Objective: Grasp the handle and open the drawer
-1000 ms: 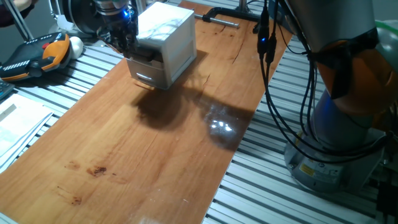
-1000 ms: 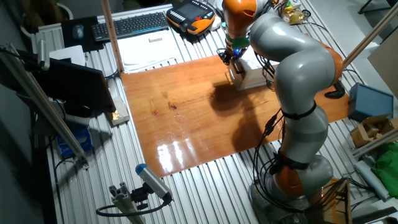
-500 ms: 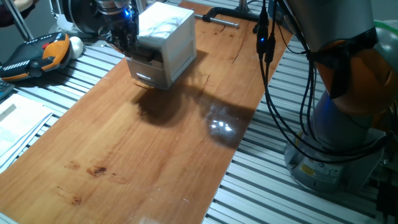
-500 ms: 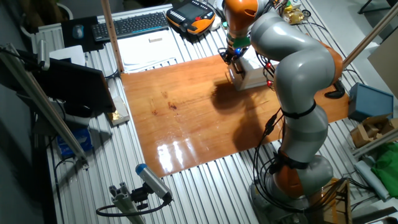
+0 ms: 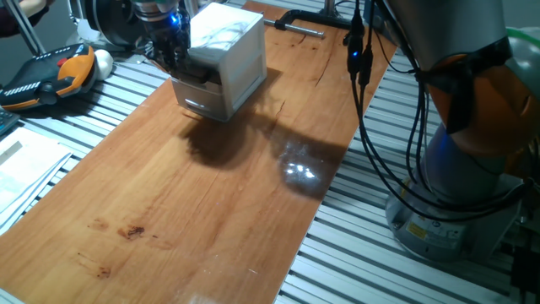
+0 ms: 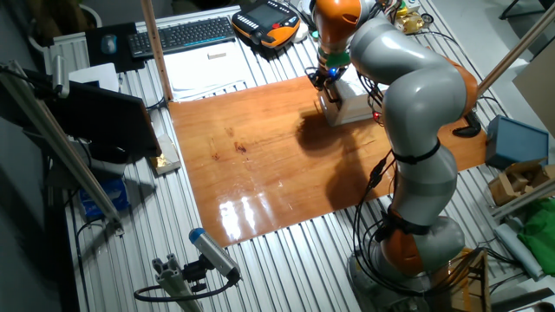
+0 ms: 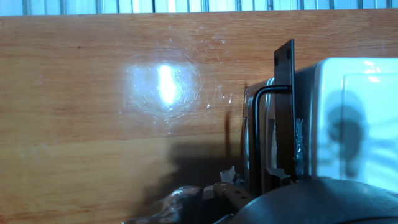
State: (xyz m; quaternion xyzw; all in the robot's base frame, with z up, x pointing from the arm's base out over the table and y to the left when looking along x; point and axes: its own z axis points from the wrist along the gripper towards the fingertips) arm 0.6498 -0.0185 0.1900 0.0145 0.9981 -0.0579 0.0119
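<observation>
We see the small white cabinet [image 5: 221, 57] at the far end of the wooden table [image 5: 211, 194], with the gripper [image 5: 171, 52] pressed at its front by the handle [image 7: 258, 134] of the upper drawer [image 5: 202, 78]; we cannot tell whether its fingers are clenched.

The gripper [image 5: 173, 52] hides most of the handle [image 7: 258, 134] in both fixed views (whether its fingers are closed is unclear). The cabinet [image 7: 348, 118] is cut off at the hand view's right edge.
</observation>
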